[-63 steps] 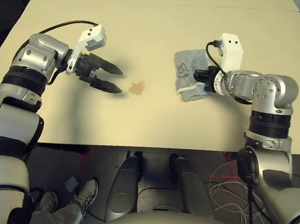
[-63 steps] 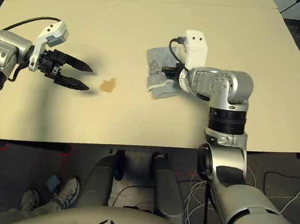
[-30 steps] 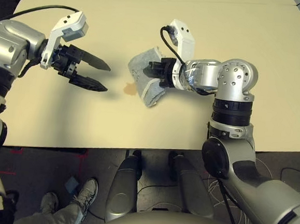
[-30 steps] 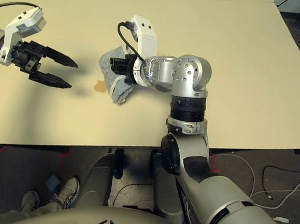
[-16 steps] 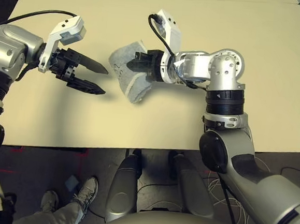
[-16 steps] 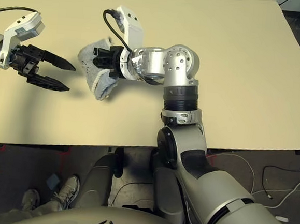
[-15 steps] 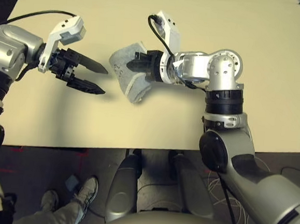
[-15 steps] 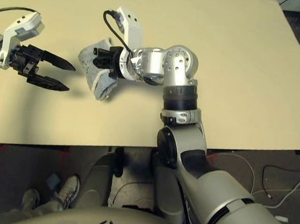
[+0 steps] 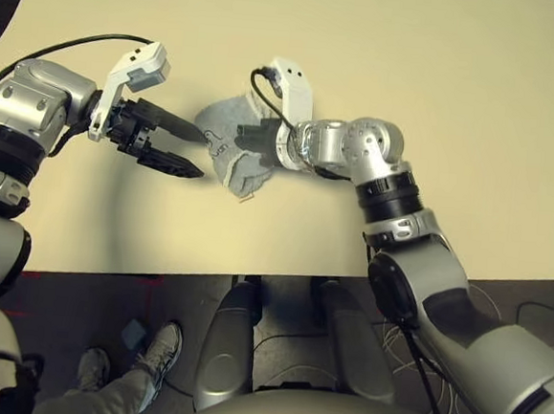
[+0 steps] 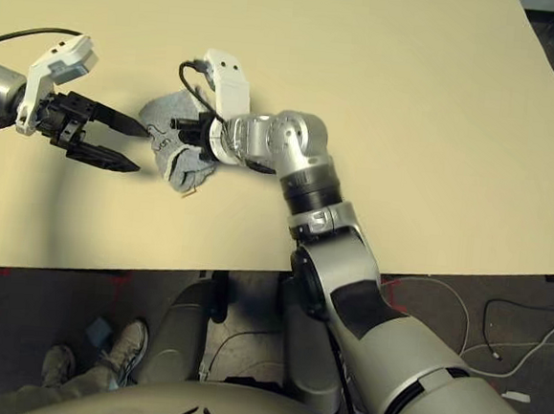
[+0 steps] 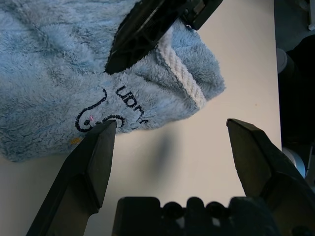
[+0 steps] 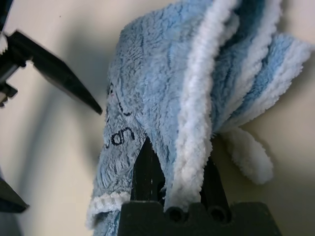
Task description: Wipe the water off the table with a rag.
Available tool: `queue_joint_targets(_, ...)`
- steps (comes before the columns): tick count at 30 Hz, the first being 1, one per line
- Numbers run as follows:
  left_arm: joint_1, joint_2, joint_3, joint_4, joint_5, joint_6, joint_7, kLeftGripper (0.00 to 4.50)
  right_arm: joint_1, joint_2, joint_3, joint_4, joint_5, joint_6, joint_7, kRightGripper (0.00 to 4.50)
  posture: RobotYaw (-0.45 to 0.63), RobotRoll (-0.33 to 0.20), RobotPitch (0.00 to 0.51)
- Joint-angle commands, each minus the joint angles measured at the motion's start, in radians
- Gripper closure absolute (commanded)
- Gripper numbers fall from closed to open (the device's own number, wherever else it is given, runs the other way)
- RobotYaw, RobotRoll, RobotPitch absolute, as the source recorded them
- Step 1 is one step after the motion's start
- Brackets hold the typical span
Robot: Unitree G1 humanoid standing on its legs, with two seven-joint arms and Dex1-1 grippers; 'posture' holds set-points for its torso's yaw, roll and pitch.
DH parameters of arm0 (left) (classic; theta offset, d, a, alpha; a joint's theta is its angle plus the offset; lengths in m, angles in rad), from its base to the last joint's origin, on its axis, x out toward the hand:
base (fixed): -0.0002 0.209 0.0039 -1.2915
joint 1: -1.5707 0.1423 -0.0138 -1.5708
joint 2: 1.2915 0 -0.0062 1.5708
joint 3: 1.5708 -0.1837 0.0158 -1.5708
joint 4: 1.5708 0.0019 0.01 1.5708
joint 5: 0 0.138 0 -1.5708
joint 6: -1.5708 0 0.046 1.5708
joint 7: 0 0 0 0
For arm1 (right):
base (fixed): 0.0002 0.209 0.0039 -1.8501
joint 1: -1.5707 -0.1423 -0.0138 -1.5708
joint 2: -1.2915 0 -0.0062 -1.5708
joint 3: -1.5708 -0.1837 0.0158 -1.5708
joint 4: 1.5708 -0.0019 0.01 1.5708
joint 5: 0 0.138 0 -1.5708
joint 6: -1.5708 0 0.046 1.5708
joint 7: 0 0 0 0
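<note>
Working from my station, I had the right gripper point(image 9: 240, 137) clamped on the rag point(image 9: 221, 126), a fold of the blue-grey terry pinched between its two black fingers. The rag spread out around those fingertips, most of it to their left and toward the robot, over the pale beige table point(image 9: 431, 85). Its cream-white edging point(image 12: 197, 98) ran along the fold right at the grip, and dark stitched lettering point(image 11: 132, 102) lay on the cloth on the side facing the left gripper point(image 9: 204, 158). From the rag's edge nearest the robot, a small tan tag point(image 10: 190, 193) poked out, just on the robot's side of the right gripper. I had the left gripper's fingers spread well apart with nothing between them; they pointed toward the rag, one tip just beside the cloth. Above each hand rode a white camera mount, the left one point(image 9: 134, 69) and the right one point(image 9: 293, 91), each with a black cable running from it. On the robot's side of both hands, past the table's near edge, I could see a person's grey trousers point(image 9: 113, 403) and sneakers point(image 9: 161, 345) on the dark floor point(image 9: 68, 306). Farther to the right of the right hand, pale cables point(image 10: 457, 296) lay looped down on that floor.
</note>
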Motion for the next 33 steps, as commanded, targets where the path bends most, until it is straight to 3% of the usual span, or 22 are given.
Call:
queue_joint_targets(1,-0.016,-0.005,-0.023,0.033,0.019,-0.016,-0.007,0.00,0.046,-0.030,0.043,-0.123,-0.055,0.044,-0.011,4.50,0.06,0.000,0.324)
queue_joint_targets(12,-0.061,-0.061,-0.044,0.100,0.040,-0.045,-0.007,0.00,0.103,-0.240,0.020,-0.320,-0.097,0.194,0.046,4.50,0.01,0.000,0.320)
queue_joint_targets(18,-0.071,-0.070,-0.051,0.104,0.039,-0.046,-0.007,0.00,0.171,-0.408,-0.029,-0.354,-0.119,0.202,0.091,4.50,0.01,0.000,0.321)
queue_joint_targets(25,-0.071,-0.069,-0.050,0.099,0.044,-0.043,-0.007,0.00,0.235,-0.581,-0.074,-0.336,-0.147,0.174,0.145,4.50,0.01,0.000,0.318)
queue_joint_targets(33,-0.065,-0.077,-0.046,0.115,0.069,-0.047,-0.007,0.00,0.232,-0.713,-0.084,-0.244,-0.196,0.092,0.199,4.50,0.00,0.000,0.315)
